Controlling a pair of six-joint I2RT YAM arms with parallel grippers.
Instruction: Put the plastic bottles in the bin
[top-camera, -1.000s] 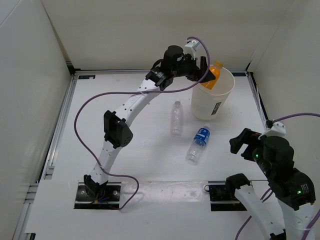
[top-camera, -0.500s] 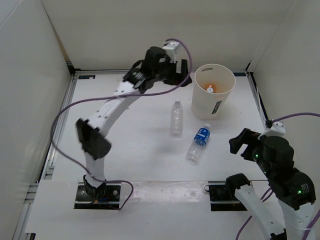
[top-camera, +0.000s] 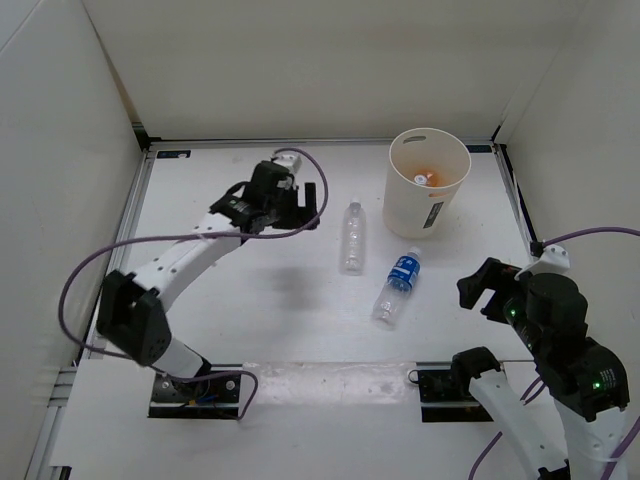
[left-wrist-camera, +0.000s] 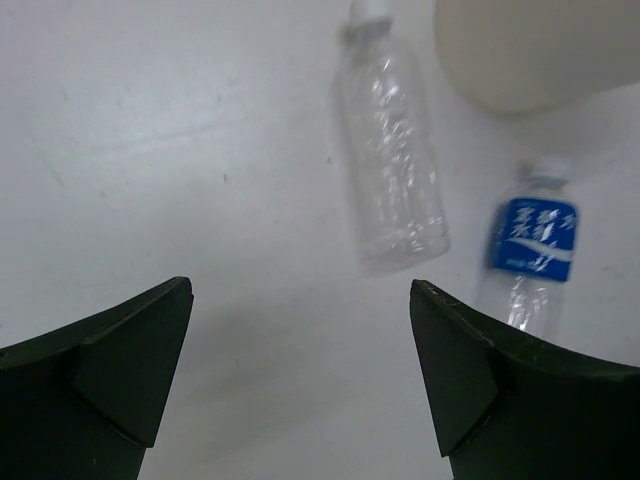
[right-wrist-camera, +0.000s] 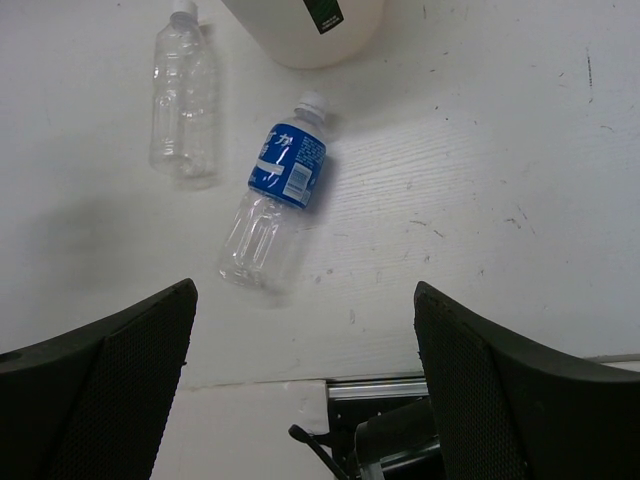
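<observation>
Plastic first, looking down from the top view: finding an orange bottle (top-camera: 431, 172) and a white cap (top-camera: 419, 179) lying at the bottom of the bin (top-camera: 413, 215), well beyond the left gripper (top-camera: 308, 203). Judging that as two bottles in, the second going by its cap alone. Seeing the left gripper spread wide and pinching nothing, with the clear bottle (top-camera: 352, 236) lying just past its fingertips and the blue-label bottle (top-camera: 397, 288) farther off, nearer the right gripper (top-camera: 480, 291), which is also gaping and carrying nothing.

Looking through the left wrist view: seeing the left gripper (left-wrist-camera: 298, 290) parted and empty, the clear bottle (left-wrist-camera: 395, 170) lying ahead, toward the right finger, the blue-label bottle (left-wrist-camera: 535, 255) beyond that finger, the bin (left-wrist-camera: 530, 50) behind both.

Looking through the right wrist view: seeing the right gripper (right-wrist-camera: 305, 290) apart and empty, the blue-label bottle (right-wrist-camera: 280, 205) lying ahead between the fingers, the clear bottle (right-wrist-camera: 183, 95) farther ahead to the left, the bin (right-wrist-camera: 300, 35) beyond.

Judging about half done: leaving two bottles to lift and drop in.
</observation>
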